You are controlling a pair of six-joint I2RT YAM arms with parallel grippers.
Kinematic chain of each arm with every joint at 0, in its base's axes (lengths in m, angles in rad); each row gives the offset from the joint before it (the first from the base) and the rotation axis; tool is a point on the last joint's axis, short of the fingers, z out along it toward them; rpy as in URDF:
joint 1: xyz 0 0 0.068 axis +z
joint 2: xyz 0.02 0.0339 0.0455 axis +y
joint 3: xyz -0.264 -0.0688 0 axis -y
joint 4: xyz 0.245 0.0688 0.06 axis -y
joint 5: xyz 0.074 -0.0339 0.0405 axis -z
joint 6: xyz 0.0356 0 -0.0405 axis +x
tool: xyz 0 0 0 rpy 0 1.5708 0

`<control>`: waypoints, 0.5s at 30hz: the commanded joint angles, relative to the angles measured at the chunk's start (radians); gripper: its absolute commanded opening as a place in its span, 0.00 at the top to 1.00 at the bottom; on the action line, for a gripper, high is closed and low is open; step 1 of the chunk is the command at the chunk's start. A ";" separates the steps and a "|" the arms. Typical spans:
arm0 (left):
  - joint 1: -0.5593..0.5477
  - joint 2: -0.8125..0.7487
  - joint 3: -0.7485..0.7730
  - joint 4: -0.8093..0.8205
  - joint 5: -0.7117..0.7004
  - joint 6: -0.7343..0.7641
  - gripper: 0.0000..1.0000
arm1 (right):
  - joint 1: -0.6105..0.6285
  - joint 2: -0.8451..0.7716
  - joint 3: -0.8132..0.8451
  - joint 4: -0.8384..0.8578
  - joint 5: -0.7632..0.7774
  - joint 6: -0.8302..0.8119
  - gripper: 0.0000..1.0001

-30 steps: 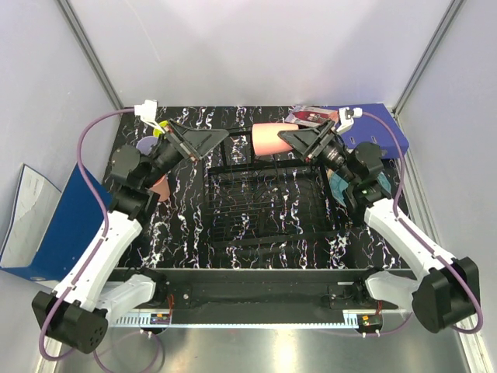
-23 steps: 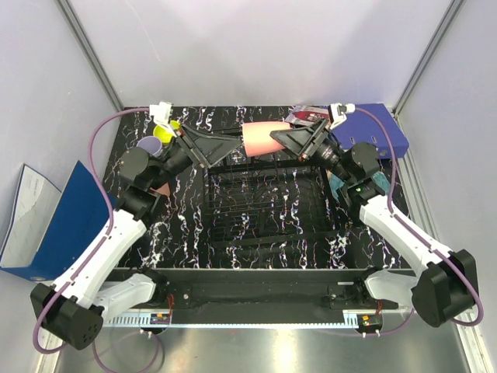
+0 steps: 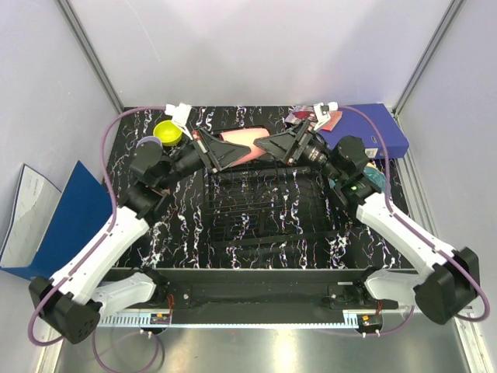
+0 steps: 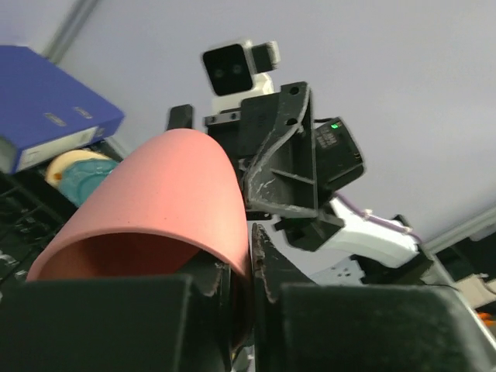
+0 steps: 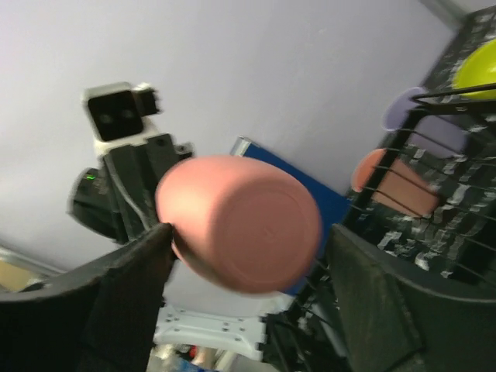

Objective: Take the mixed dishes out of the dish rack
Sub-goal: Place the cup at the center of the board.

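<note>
item: pink cup [image 3: 242,144]. one of the mixed dishes.

location: held in the air over the far edge of the dish rack [image 3: 264,210], lying on its side between the two arms, clear of the wires. mouth faces the left arm, flat base faces the right arm.

left gripper [image 4: 249,263]: pressed together on the cup's rim, one finger inside the mouth and one outside, pinching the thin wall.

right gripper [image 5: 248,240]: fingers spread wide to either side of the cup's base. one finger sits at or against the wall, the other stands apart with a visible gap, so it does not clamp the cup.

handling, as judged: looks light, stiff and matte, probably plastic, so unlikely to shatter. the wall is smooth and tapers toward the base, so a grip across the body may slide off toward the narrow end.

where to hold: the rim wall, as the left gripper does. a pinch at one point lets the cup swing, so carry it slowly and set it down base first.
</note>
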 commanded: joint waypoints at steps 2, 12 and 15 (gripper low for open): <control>0.007 -0.093 0.169 -0.308 -0.145 0.257 1.00 | 0.005 -0.138 0.067 -0.350 0.201 -0.286 0.00; 0.104 -0.145 0.373 -0.977 -0.812 0.444 1.00 | 0.005 -0.319 0.015 -0.698 0.607 -0.453 0.00; 0.151 -0.077 0.416 -1.139 -0.927 0.464 1.00 | 0.005 -0.338 -0.001 -0.744 0.669 -0.470 0.00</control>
